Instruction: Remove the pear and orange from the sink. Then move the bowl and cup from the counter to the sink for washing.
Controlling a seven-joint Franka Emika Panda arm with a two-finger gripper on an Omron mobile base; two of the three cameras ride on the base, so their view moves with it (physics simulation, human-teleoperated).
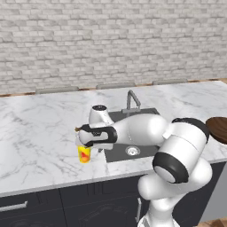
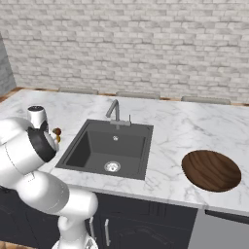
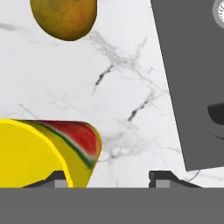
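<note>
The yellow cup [image 1: 84, 154] stands on the marble counter just left of the sink [image 2: 107, 148]. My gripper [image 1: 85, 145] hangs right over it, pointing down. In the hand view the cup [image 3: 43, 153] with its red mark fills the lower left. My gripper [image 3: 109, 179] is open: one fingertip is at the cup's rim, the other stands off its outer wall with a gap. The orange [image 3: 63, 17] lies on the counter beyond the cup. The pear [image 2: 57, 131] peeks out behind my arm, left of the sink. The brown bowl [image 2: 211, 170] rests on the counter right of the sink.
A grey faucet [image 2: 115, 111] rises at the sink's back edge, and the steel drain [image 2: 112, 167] sits in the basin floor. A brick wall [image 2: 146, 44] backs the counter. The counter's front edge [image 1: 53, 184] runs close to the cup.
</note>
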